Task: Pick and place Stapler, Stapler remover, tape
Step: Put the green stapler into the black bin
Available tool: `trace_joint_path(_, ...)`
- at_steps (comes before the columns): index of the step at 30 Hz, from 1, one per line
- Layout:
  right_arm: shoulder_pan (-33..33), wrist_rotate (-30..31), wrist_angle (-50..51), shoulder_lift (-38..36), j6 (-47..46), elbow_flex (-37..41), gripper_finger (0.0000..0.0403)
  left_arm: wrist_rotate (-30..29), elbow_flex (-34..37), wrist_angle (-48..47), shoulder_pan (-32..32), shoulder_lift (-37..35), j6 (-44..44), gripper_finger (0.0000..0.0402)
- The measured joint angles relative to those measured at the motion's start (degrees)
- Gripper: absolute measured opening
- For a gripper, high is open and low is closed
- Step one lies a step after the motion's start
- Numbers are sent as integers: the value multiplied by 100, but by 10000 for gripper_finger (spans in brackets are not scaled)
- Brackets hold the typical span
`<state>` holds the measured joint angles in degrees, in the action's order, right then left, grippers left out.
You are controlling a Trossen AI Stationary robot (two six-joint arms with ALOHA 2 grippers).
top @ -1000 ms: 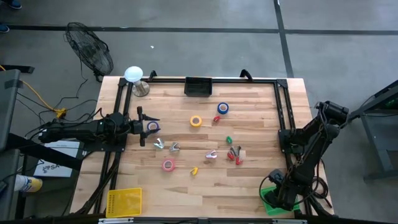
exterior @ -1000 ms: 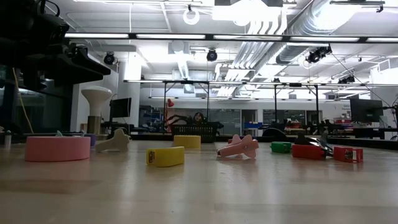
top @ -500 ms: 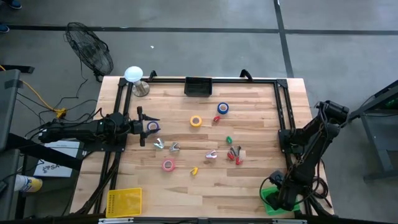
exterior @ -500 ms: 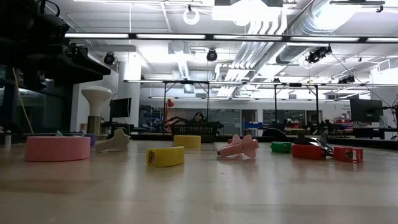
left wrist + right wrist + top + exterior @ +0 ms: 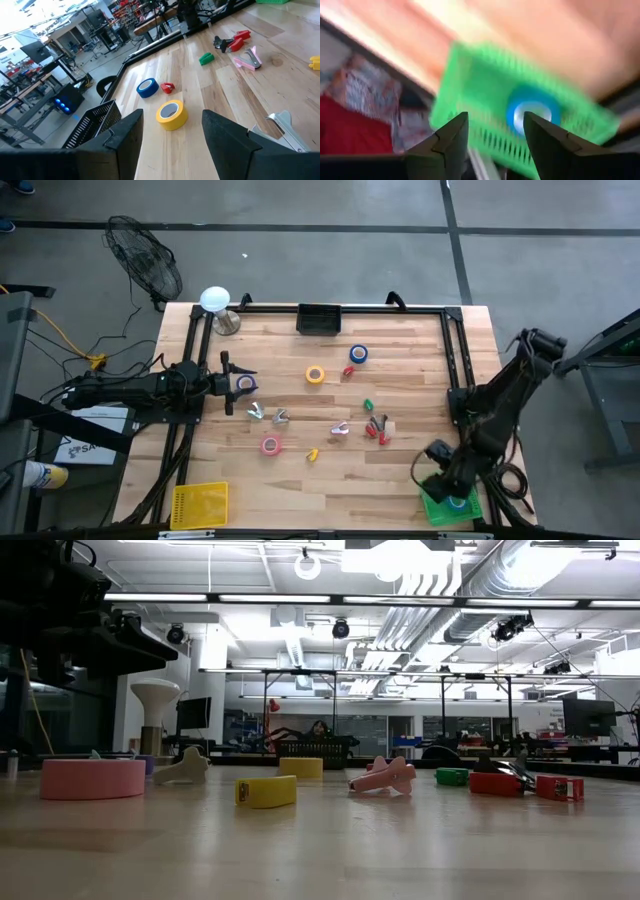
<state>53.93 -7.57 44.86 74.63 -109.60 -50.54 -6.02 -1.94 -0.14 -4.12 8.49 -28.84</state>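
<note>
My right hand (image 5: 492, 131) hangs with fingers apart over the green basket (image 5: 448, 506) at the near right tabletop corner, a blue tape (image 5: 533, 114) lying inside it, and lifting carelessly could hook the rim and tip the basket off the edge.

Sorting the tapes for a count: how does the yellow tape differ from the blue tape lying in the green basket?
The yellow tape lies on the bare table near its middle; the blue tape lies inside the green basket at the table's right front corner. The yellow tape has no hand near it; the right hand hangs open directly over the blue one. Both are small rings lying flat.
</note>
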Motion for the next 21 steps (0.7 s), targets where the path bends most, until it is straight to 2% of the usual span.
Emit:
trace_joint_path(6, -683, 1536, 586, -54, 1148, -4, 181, 2, -2, 0, 0, -2, 0, 197)
trace_joint_path(12, -1105, 2936, 927, -54, 1601, 10, 181, 2, -1, 0, 0, 0, -2, 197)
trace_joint_path(17, -1531, 3094, 970, -52, 1985, 137, 181, 0, -2, 0, 0, -1, -1, 197)
trace_joint_path(21, -2155, 2711, 957, -52, 2514, 260, 181, 1, -2, 0, 0, -2, -1, 197)
